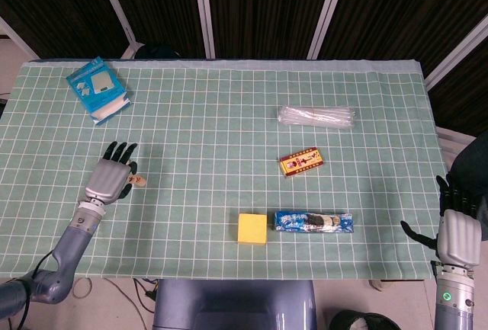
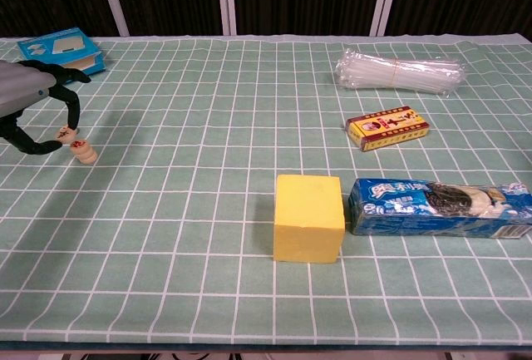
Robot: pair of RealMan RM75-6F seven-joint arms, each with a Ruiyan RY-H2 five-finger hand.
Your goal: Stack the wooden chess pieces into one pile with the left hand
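Note:
At least three small pale wooden chess pieces with red marks lie on the green checked cloth at the left. A small stack of pieces stands free to the right of my left hand (image 2: 29,98), and the head view shows this stack (image 1: 139,183) beside the left hand (image 1: 110,179). Another piece (image 2: 62,133) lies on the cloth between the arched fingertip and thumb tip; contact is unclear. The hand's fingers are spread and curved, lifting nothing. My right hand (image 1: 460,237) hangs beyond the table's right front corner with fingers apart and nothing in it.
A blue box (image 1: 97,89) sits at the far left. A yellow block (image 2: 308,216) and a blue biscuit pack (image 2: 439,207) lie near the front. A red-yellow box (image 2: 387,128) and a clear plastic bundle (image 2: 399,72) lie at the right.

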